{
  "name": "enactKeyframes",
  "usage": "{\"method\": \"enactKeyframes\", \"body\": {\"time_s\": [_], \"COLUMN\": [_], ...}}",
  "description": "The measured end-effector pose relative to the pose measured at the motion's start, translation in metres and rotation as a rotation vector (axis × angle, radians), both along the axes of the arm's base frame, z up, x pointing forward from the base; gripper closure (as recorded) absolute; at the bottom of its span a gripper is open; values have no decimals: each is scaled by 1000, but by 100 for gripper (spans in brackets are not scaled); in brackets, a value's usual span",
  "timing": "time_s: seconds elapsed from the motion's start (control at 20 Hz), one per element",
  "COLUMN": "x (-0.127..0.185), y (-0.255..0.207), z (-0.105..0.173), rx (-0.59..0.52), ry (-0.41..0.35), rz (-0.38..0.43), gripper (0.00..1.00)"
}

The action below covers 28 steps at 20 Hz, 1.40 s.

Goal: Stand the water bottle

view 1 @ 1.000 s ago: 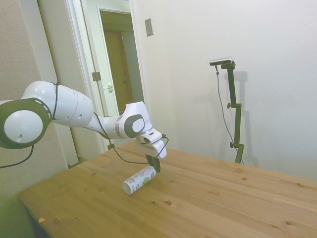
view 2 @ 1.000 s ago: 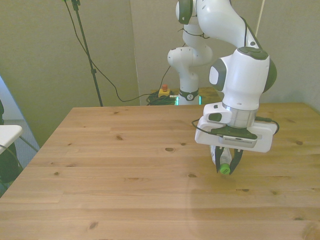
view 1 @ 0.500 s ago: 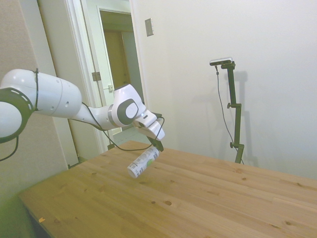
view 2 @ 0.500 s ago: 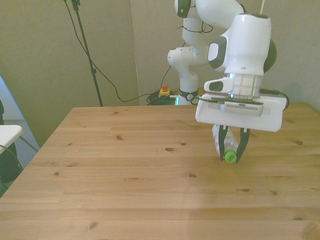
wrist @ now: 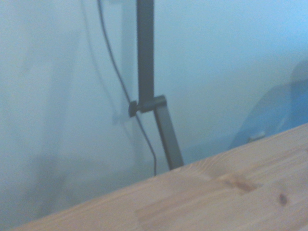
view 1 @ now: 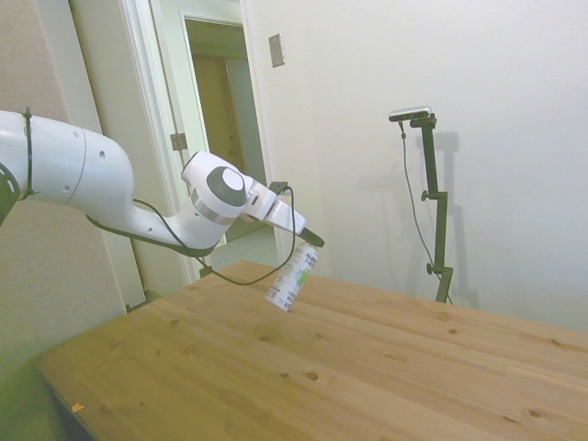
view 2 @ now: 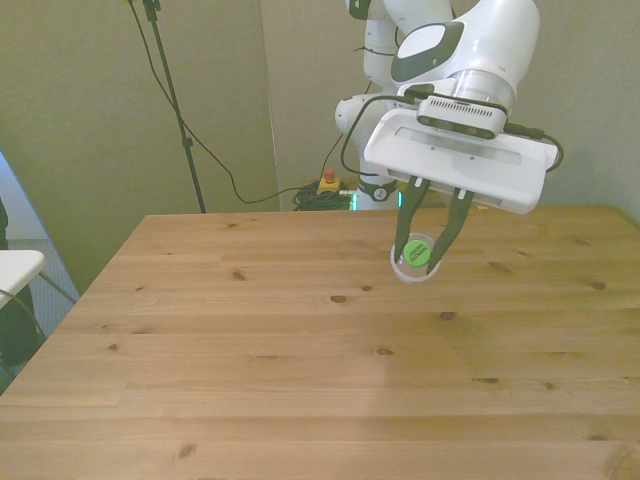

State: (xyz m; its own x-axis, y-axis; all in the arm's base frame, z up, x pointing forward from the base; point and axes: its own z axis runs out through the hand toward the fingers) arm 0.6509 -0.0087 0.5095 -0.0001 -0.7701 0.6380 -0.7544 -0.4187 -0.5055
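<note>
Hand (view 2: 426,250), tilted forward, grips the water bottle (view 1: 293,277) seemingly above the table (view 1: 367,367).

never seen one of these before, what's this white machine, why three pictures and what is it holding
It is a white robot arm with a two-finger gripper at its end, working at a wooden table. The three pictures show one moment from three cameras: one off to the side, one across the table facing the arm, and one on the wrist, which here shows only a blurry table edge, a wall and a dark stand with a cable. The gripper is closed on a small water bottle by its green-capped end, holding it tilted in the air above the table, base lowest. In the front view you look straight at its green cap.
</note>
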Motion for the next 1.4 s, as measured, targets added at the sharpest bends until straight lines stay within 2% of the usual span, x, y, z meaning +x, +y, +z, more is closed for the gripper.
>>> {"method": "enactKeyframes", "body": {"time_s": [0.3,0.6,0.9,1.2,1.4], "x": [0,6,19,48,65], "y": [-10,-28,-72,-85,-97], "z": [-13,-41,-47,-30,-50], "rx": [-149,-242,-249,-295,-326], "ry": [-179,-286,-319,-382,-371], "rz": [-47,-122,-188,-217,-238], "gripper": [100,100,100,100,100]}}
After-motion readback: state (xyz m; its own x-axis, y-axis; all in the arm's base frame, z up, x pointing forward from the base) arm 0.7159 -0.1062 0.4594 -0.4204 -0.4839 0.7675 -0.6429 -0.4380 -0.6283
